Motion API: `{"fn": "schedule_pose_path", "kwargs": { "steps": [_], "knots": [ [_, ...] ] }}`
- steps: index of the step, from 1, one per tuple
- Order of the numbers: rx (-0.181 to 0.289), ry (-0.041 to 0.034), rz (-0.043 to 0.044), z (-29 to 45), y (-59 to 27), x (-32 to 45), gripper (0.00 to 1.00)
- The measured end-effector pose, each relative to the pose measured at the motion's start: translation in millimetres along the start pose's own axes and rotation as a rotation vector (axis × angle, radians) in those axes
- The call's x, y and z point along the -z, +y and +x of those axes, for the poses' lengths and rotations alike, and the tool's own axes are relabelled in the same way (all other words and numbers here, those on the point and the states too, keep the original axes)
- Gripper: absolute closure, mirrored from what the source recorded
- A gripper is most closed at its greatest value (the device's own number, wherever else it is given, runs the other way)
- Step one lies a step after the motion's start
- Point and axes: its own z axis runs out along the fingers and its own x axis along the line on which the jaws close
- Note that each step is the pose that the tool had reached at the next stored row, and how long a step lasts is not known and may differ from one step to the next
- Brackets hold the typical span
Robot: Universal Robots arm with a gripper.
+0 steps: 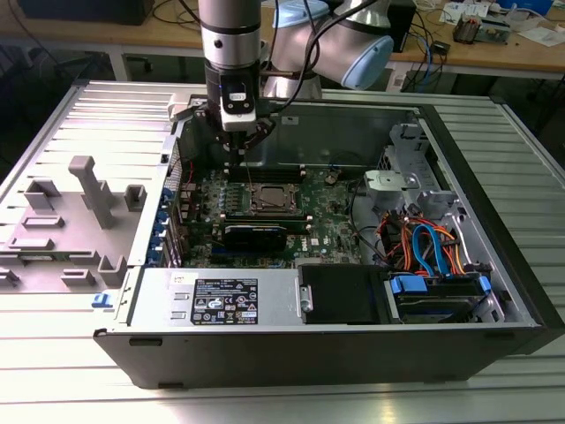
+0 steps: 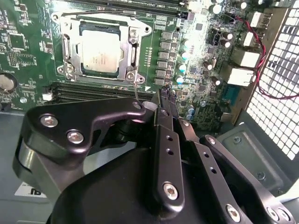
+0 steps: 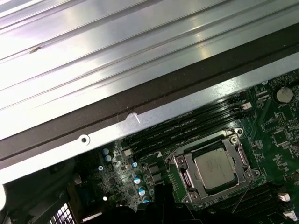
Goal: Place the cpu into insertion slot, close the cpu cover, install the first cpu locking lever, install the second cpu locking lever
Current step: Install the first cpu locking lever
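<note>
The cpu (image 2: 99,51) lies flat in the insertion slot (image 2: 65,46) on the green board, its silver-grey top showing. The cpu cover (image 2: 132,49) is down around it as a silvery frame. A thin wire locking lever (image 2: 136,91) sticks out from one corner of the socket, and its free end reaches toward my gripper (image 2: 159,100). The black fingers meet at their tips, shut with nothing seen between them, just beside that lever end. In the exterior view the gripper (image 1: 240,163) hangs above the board, at the exterior view's left of the cpu (image 1: 272,199). The first wrist view shows the cpu (image 3: 216,163) and the lever (image 3: 240,201).
Long black memory slots (image 2: 93,91) run beside the socket. The open case's metal wall (image 1: 344,132) stands behind the board. Orange and blue cables (image 1: 424,247) and a drive bay (image 1: 437,296) fill the exterior view's right. A grey plastic fixture (image 1: 88,190) sits on the panel at the exterior view's left.
</note>
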Motion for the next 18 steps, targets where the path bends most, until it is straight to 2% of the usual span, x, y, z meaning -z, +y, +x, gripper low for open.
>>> {"fn": "schedule_pose_path", "kwargs": {
  "steps": [10,15,18],
  "knots": [
    [0.005,-0.0001,-0.0002,0.4,0.8,-0.2,0.89],
    [0.093,-0.0019,-0.0013,0.5,0.9,-0.1,0.89],
    [0.111,-0.0023,-0.0015,1.8,1.9,-0.1,0.89]
  ]
}}
